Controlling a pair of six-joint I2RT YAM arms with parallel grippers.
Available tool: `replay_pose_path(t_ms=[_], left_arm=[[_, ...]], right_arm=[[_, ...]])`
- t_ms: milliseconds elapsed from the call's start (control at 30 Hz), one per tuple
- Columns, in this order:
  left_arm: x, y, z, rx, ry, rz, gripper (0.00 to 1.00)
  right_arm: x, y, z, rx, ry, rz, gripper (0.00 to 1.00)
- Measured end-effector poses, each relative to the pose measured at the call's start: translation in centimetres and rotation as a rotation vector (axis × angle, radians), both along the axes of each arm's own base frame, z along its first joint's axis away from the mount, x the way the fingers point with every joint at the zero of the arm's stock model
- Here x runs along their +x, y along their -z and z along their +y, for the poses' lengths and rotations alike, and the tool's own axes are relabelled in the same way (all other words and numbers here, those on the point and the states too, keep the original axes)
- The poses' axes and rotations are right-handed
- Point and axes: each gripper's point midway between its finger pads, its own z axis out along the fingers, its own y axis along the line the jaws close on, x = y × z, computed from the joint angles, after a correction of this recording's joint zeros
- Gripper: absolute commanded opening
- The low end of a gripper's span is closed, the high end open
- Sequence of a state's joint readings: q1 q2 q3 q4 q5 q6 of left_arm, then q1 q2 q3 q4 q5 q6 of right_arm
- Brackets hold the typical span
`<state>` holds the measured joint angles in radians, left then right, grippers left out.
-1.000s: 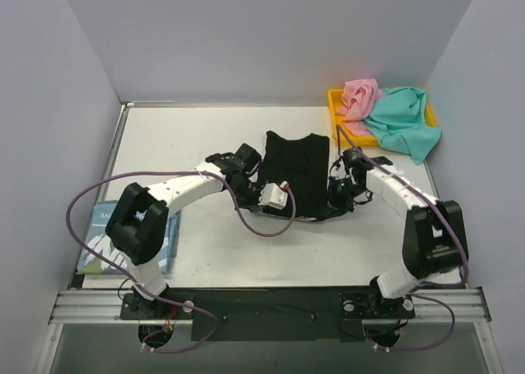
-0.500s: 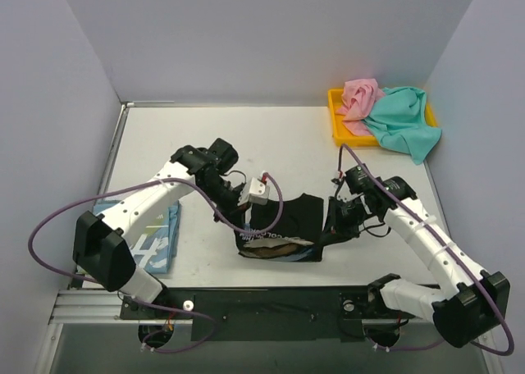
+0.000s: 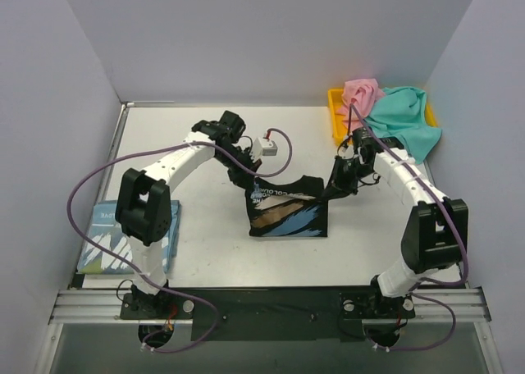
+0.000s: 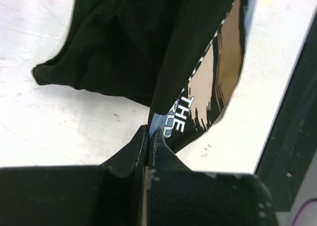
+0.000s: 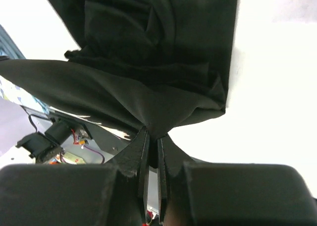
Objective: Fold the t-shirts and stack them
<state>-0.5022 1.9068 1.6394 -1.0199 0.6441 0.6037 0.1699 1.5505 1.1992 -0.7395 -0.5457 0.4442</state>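
Top external: the black shirt (image 3: pixel 287 214), flat a second ago, now hangs print-out at desk (image 3: pixel 164 136) centre, left gripper (image 3: pixel 248 180) and right gripper (image 3: pixel 335 187) clamped on its 10 and 2 o'clock corners, ready for re-laying.

Black t-shirt (image 4: pixel 124 42) – white print reads "THE"

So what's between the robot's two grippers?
The soft black cloth t-shirt with white lettering spans it, pinched by left gripper and right gripper; the top view shows this.
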Motion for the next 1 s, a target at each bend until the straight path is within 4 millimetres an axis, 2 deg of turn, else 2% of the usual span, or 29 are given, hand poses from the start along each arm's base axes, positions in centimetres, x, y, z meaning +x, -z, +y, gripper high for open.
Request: replay_pose_path(t_ms=[100, 300, 400, 533, 567, 600, 667, 733, 833, 933, 1000], left_arm=[[2.2, 1.1, -0.4, 0.014, -0.047, -0.019, 0.0], [5.5, 1.9, -1.6, 0.007, -0.1, -0.075, 0.0], [6.9, 2.3, -2.0, 0.008, -0.129, -0.105, 0.0], [9.3, 2.9, -2.9, 0.003, -0.187, -0.134, 0.03], [10.0, 3.1, -3.2, -0.001, -0.203, -0.144, 0.04], [10.7, 3.3, -3.4, -0.005, -0.219, -0.153, 0.04], [11.9, 3.7, -3.9, -0.014, -0.25, -0.172, 0.04], [13.0, 4.3, -4.3, -0.019, -0.273, -0.183, 0.0], [14.6, 5.1, -5.1, -0.03, -0.289, -0.19, 0.0], [15.3, 5.7, -5.6, -0.039, -0.299, -0.19, 0.0], [15.3, 5.8, -5.7, -0.043, -0.301, -0.184, 0.0]], right_arm=[[1.9, 1.1, -0.2, 0.001, 0.019, 0.016, 0.0], [6.2, 2.4, -0.9, 0.005, 0.067, -0.002, 0.0], [7.5, 3.4, -1.1, 0.008, 0.101, 0.001, 0.03], [9.4, 4.6, -1.5, 0.009, 0.155, 0.004, 0.13], [10.0, 4.9, -1.6, 0.005, 0.168, 0.002, 0.22], [10.8, 5.2, -1.7, 0.003, 0.179, -0.005, 0.37], [12.5, 5.5, -2.0, -0.003, 0.207, -0.027, 0.45], [14.3, 5.6, -2.5, -0.015, 0.224, -0.062, 0.49], [16.2, 5.7, -3.7, -0.053, 0.225, -0.131, 0.52], [16.7, 5.8, -4.5, -0.078, 0.185, -0.209, 0.53], [16.0, 6.0, -4.8, -0.086, 0.152, -0.234, 0.53]])
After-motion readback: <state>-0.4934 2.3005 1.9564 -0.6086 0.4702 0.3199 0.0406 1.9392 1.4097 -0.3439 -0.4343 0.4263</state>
